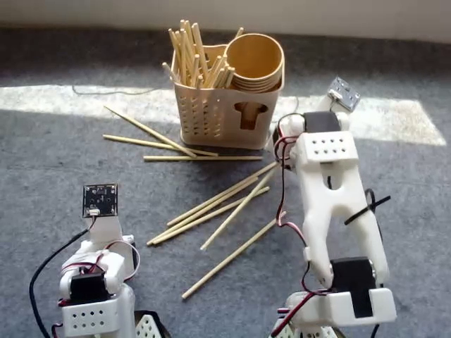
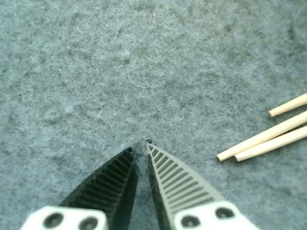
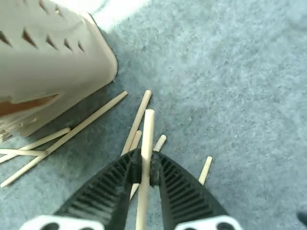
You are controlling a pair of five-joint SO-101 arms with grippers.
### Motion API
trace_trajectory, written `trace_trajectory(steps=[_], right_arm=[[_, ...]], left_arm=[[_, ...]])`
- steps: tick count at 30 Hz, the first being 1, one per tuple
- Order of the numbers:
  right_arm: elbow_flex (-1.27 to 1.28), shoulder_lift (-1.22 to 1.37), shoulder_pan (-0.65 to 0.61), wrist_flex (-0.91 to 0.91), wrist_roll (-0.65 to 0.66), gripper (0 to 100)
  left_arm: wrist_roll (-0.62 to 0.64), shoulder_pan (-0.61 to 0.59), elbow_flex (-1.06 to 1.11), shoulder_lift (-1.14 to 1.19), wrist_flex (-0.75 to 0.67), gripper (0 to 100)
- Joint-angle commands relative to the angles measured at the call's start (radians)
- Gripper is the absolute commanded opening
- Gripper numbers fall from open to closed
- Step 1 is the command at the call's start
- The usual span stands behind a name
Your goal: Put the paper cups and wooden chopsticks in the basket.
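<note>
1. The grey carpet [image 1: 63, 183] fills the high view, with a sunlit band across its upper part. Everything in the task sits on it.
2. The right arm [image 1: 331, 190] stretches from the lower right of the high view up toward the basket's right side. Judged from that reach, it is working the sticks nearest the basket.
3. The basket [image 1: 204, 116] stands upright at upper centre with its open mouth upward, so things can be dropped in from above.
4. The left arm [image 1: 95, 282] sits folded at the lower left, well apart from the basket. The left gripper [image 2: 142, 149] points down at bare carpet, clenched on nothing, with a few stick ends off to one side.
5. The paper cups [image 1: 255, 62] are nested in one stack in the right half of the basket, so that part of the task looks finished.
6. The standing chopsticks [image 1: 189, 53] lean in a bundle in the basket's left half. The loose chopsticks [image 1: 211, 208] lie scattered on the carpet from the basket's foot down toward lower centre, waiting to be collected.
7. The right gripper [image 3: 145, 165] is clamped on the gripped chopstick [image 3: 147, 136] partway along its length. The stick points forward over its neighbours on the carpet, just beside the basket, and it is lifted off them. The next step is probably lifting it further and tilting it to clear the rim.
</note>
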Motion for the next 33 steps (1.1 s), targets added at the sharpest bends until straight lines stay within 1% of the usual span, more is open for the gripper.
trace_trajectory(steps=[1, 8, 11, 14, 18, 22, 24, 26, 33], right_arm=[[-0.021, -0.124, -0.030, 0.036, -0.008, 0.5], [-0.027, -0.312, -0.074, 0.033, 0.000, 0.5], [-0.028, -0.384, -0.120, 0.027, 0.084, 0.5], [-0.027, -0.449, -0.151, -0.050, 0.110, 0.5], [-0.024, -0.506, -0.160, -0.170, 0.123, 0.5], [-0.024, -0.536, -0.160, -0.260, 0.264, 0.5], [-0.024, -0.536, -0.160, -0.303, 0.310, 0.5], [-0.024, -0.536, -0.160, -0.354, 0.330, 0.5], [-0.024, -0.529, -0.160, -0.591, 0.333, 0.5]], left_arm=[[-0.005, -0.005, 0.019, -0.008, 0.003, 1], [-0.005, -0.005, 0.019, -0.008, 0.003, 1], [-0.005, -0.005, 0.019, -0.008, 0.003, 1], [-0.005, -0.005, 0.019, -0.008, 0.003, 1], [-0.005, -0.005, 0.019, -0.008, 0.003, 1], [-0.005, -0.005, 0.019, -0.008, 0.003, 1], [-0.005, -0.005, 0.019, -0.008, 0.003, 1], [-0.005, -0.005, 0.019, -0.008, 0.003, 1], [-0.005, -0.005, 0.019, -0.008, 0.003, 1]])
